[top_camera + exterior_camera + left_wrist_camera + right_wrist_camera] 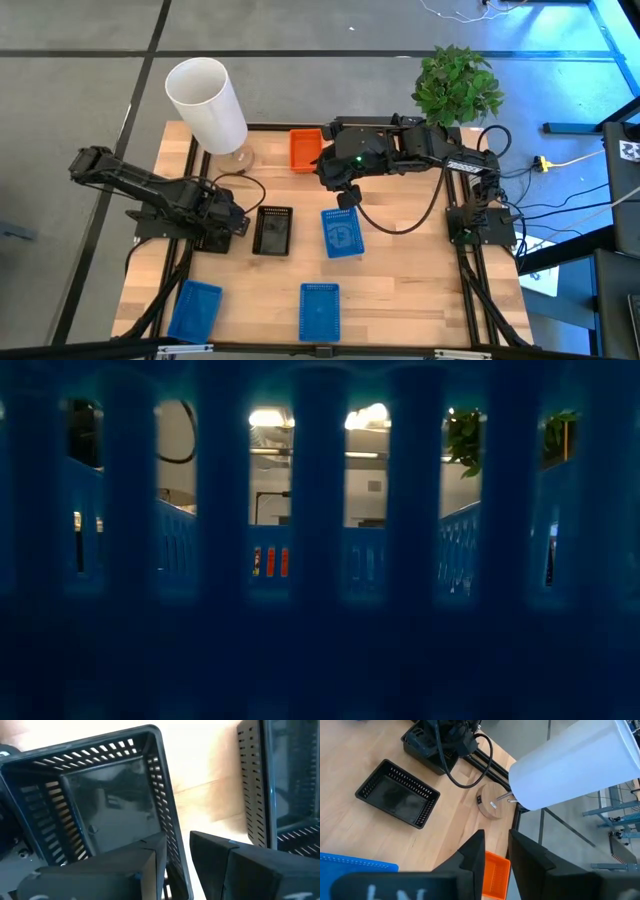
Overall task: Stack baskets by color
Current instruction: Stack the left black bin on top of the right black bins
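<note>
My left gripper [236, 222] is open at the table's left and points steeply down. Its fingers stand astride the long wall [167, 810] of a black basket [105, 805], one inside and one outside. A second black basket [272, 230] rests flat just to its right. An orange basket [305, 148] lies at the far edge. Three blue baskets sit on the wood: one at mid-table [342, 232] and two near the front edge [195, 308] [320, 310]. My right gripper [345, 195] hangs high between the orange and the middle blue basket, open, with nothing between its fingers [496, 850].
A tall white cylinder [205, 100] stands on a round wooden foot at the far left. A green plant [458, 85] is at the far right corner. The low view is filled by the mesh wall [320, 610] of the front blue basket. Bare wood lies at the right front.
</note>
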Tool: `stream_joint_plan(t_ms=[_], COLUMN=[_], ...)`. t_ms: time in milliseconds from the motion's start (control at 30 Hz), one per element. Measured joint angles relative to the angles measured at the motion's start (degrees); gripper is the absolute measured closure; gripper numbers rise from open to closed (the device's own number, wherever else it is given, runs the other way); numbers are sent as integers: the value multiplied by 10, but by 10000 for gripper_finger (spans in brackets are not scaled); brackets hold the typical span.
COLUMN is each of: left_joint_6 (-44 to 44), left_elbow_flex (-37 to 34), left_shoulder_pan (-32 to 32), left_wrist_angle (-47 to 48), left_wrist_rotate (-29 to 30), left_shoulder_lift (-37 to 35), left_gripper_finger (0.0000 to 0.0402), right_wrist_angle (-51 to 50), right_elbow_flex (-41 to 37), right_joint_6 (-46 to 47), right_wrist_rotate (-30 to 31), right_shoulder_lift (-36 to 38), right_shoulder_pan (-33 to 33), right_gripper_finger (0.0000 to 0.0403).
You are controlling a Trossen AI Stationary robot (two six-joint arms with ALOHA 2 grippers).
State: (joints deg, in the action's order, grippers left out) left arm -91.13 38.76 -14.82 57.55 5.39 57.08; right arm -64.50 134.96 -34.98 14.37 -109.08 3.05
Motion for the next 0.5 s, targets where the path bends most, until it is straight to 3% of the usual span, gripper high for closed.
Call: stream_joint_plan(t_ms=[500], left_joint_6=[-2], left_elbow_flex=[0], left_shoulder_pan=[0], left_wrist_angle=[-5], left_wrist_rotate=[13], left_shoulder_lift=[69], left_gripper_finger=[325], right_wrist_angle=[-12], right_elbow_flex=[0], right_joint_6=[0], right_wrist_rotate=[0], right_shoulder_lift=[0], right_shoulder_pan=[0], right_gripper_finger=[315])
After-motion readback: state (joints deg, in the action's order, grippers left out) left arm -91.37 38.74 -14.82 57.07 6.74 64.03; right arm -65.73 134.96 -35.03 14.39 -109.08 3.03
